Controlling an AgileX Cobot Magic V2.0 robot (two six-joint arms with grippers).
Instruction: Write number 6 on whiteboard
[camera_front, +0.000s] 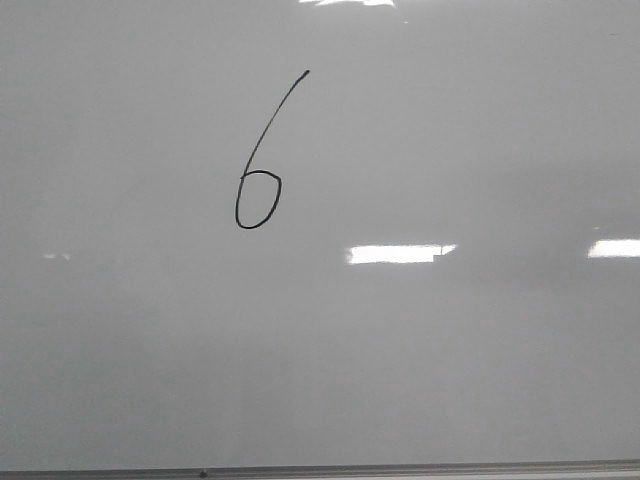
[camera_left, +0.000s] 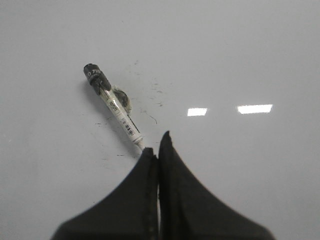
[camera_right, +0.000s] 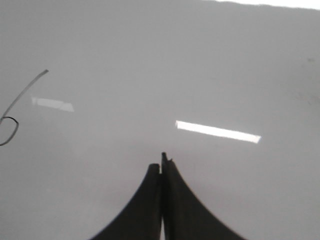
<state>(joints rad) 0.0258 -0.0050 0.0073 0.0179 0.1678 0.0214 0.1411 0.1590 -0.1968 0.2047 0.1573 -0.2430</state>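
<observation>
The number 6 (camera_front: 258, 200) is drawn in thin black line on the upper left part of the whiteboard (camera_front: 450, 350); no gripper shows in the front view. The right wrist view catches the number 6 (camera_right: 10, 129) at its edge, well away from my right gripper (camera_right: 161, 164), which is shut with nothing in it. A marker (camera_left: 114, 105) with a white barrel and a black cap lies on the whiteboard (camera_left: 250, 60). Its white end reaches the tip of my left gripper (camera_left: 156, 145). That gripper is shut, and the marker is not between its fingers.
The board's thin dark frame edge (camera_front: 320, 470) runs along the bottom of the front view. Faint black smudges (camera_left: 150, 100) mark the board beside the marker. Bright light reflections (camera_front: 395, 254) lie on the glossy surface.
</observation>
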